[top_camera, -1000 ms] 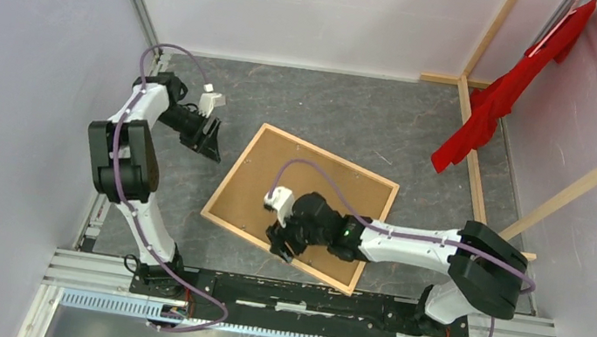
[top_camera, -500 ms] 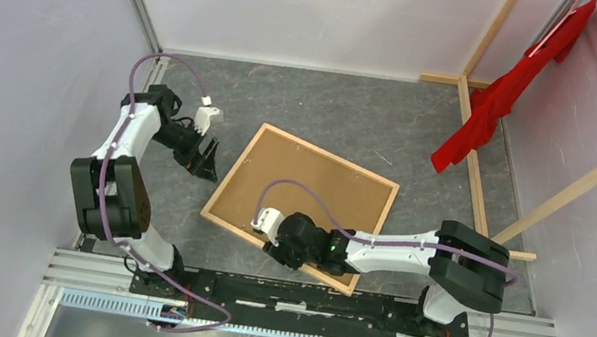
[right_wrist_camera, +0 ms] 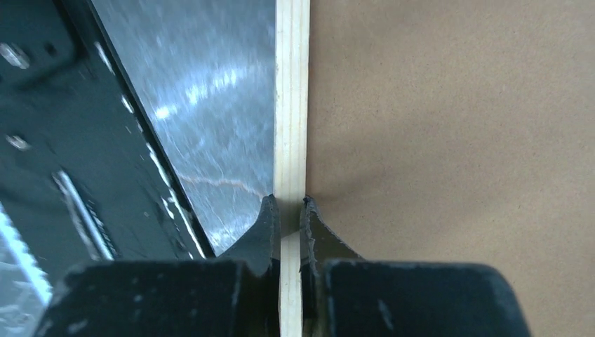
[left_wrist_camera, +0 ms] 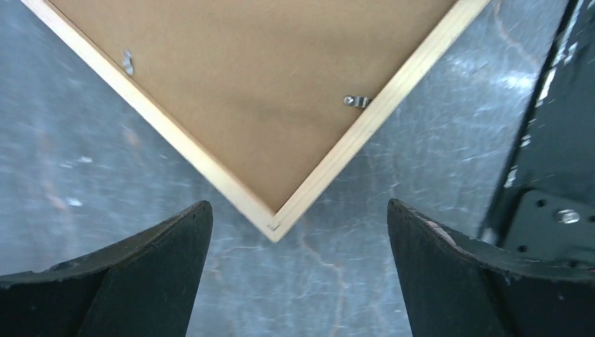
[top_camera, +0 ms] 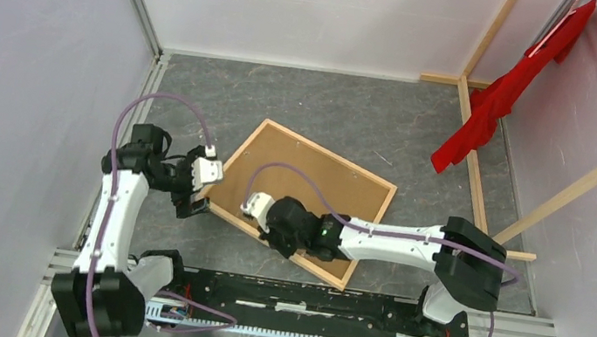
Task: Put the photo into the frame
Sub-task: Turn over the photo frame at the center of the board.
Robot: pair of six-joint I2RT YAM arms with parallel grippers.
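Near the left edge of the surface [top_camera: 200,93]: left jaws spread wide, gripping nothing, poised just off the near left corner of the frame [left_wrist_camera: 275,222]. Mid-surface: frame lying face down and skewed, brown backing board [top_camera: 353,196] up, small metal clip [left_wrist_camera: 356,102] just inside the rim. Right jaws pinched tight on the thin wood rail of the frame's near edge, one finger either side. Far right corner: red cloth [top_camera: 498,100] hanging against a wooden rack [top_camera: 476,185].

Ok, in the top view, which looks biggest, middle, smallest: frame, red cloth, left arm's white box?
Largest: frame.
Middle: red cloth, though it hangs higher, nearer the camera.
Smallest: white box.
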